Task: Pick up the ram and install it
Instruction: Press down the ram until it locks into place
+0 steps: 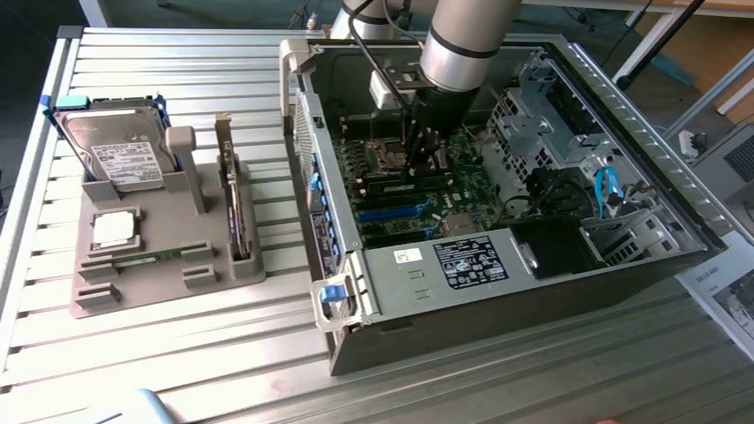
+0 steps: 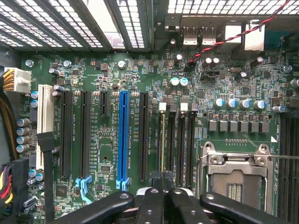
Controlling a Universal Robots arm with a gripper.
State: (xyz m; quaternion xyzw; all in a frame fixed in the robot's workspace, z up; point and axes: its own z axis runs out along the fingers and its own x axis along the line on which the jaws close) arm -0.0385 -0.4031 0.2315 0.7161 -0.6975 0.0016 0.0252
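Slatted desk (image 1: 177, 353) is seen carrying a grey holder (image 1: 106, 296), where the ram (image 1: 151, 257) lies flat, at 9 o'clock from the computer case (image 1: 613, 265). Inside the case, the end effector (image 1: 422, 155) is fully closed and empty. The stick would best be gripped mid-length, squarely across its long edges.

Thin grn ram (image 1: 151, 257) in grey tray (image 1: 141, 291)

A metal table (image 1: 177, 53) with long ribs carries everything. On it, toward the exterior view's left, lies a grey holder tray (image 1: 141, 265). Toward the exterior view's right lies an open computer case (image 1: 471, 291). A sheet of printed paper (image 1: 725, 296) lies at the right edge.
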